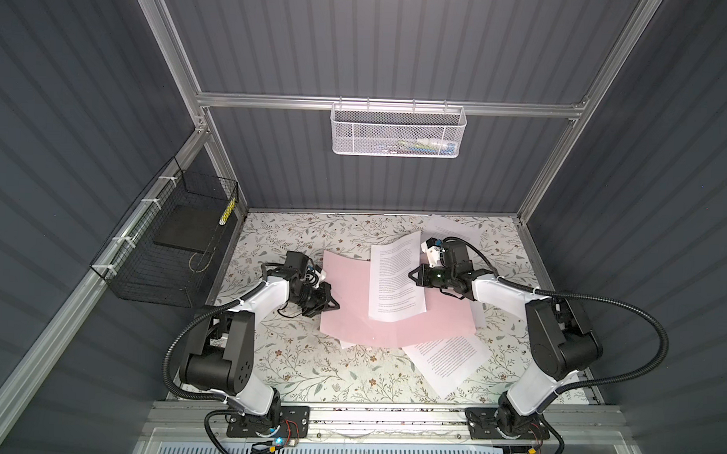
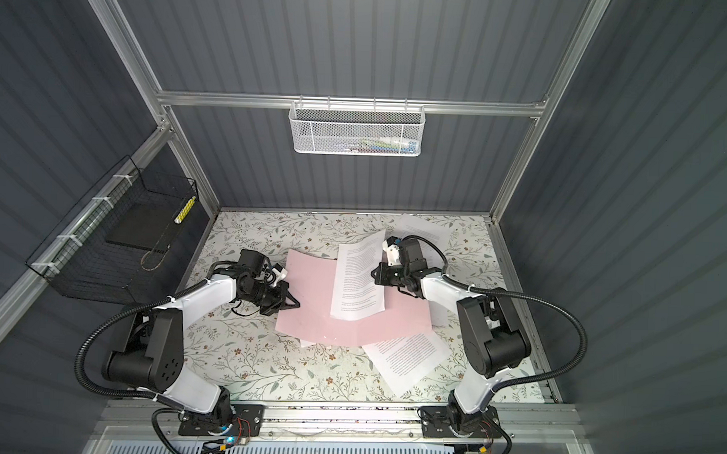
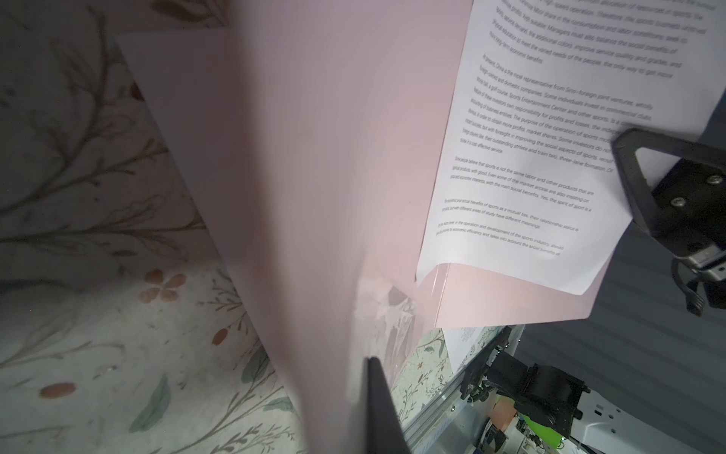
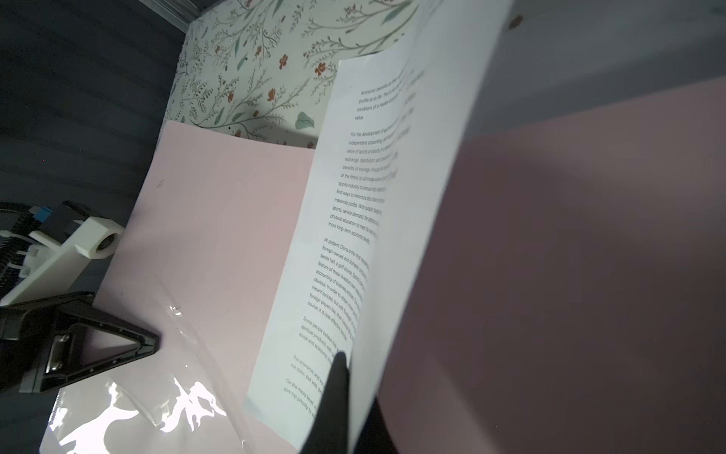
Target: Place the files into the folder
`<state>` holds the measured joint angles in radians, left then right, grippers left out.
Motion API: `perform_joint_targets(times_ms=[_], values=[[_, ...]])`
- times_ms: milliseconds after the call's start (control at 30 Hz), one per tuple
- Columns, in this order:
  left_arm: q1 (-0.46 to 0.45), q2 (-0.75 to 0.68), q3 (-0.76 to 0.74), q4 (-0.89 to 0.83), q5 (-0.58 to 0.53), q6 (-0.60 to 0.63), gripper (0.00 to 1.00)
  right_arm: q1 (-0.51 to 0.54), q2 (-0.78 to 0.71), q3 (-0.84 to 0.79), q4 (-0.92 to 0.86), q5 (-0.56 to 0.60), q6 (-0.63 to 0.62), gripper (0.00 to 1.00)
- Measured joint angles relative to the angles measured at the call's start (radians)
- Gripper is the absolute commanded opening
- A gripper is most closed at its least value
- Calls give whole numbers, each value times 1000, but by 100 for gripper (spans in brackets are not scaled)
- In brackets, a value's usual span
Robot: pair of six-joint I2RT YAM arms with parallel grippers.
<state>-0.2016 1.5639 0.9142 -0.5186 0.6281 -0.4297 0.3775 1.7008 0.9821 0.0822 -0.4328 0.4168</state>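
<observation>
One flat table, covered in a matte floral print, is carrying everything. At its middle the folder is lying open, a thin, smooth, pale pink card with its crease running roughly 12 to 6 o'clock in both top views and its 9 o'clock flap bowing upward. A glossy clear film is glinting on that flap's inner face. Over the crease and the 3 o'clock half the held sheet is hanging, white, limp and printed with small black text. Its long axis is also lying 12 to 6, and its 12 o'clock end is curling up. The near sheet is lying at 5 o'clock, partly tucked under the folder, and the far sheet is sitting at 1 o'clock. The left gripper is pinching the raised flap's outer edge, jaws closed flat on the card. The right gripper is clamping the held sheet's 3 o'clock long edge, so the paper is stretching toward 9 o'clock from that tool, making the right arm the one holding it. By my reading, the coming move is hinging on laying that sheet down toward 9 o'clock, square to the crease.
</observation>
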Motion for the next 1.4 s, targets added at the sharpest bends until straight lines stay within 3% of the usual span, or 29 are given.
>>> perform_joint_targets(times_ms=[200,600,1033,1200,1400], values=[[0,0,0,0,0,0,1,23,-26,-48,97,4,-6,0],[0,6,-1,2,0,0,1,85,-9,-54,191,-114,7,0],[0,17,-7,9,1,0,4,110,34,-58,297,-201,101,0],[0,29,-10,16,1,0,16,120,51,-64,337,-206,145,0],[-1,38,-22,5,-19,-9,48,131,83,-98,327,-166,156,0]])
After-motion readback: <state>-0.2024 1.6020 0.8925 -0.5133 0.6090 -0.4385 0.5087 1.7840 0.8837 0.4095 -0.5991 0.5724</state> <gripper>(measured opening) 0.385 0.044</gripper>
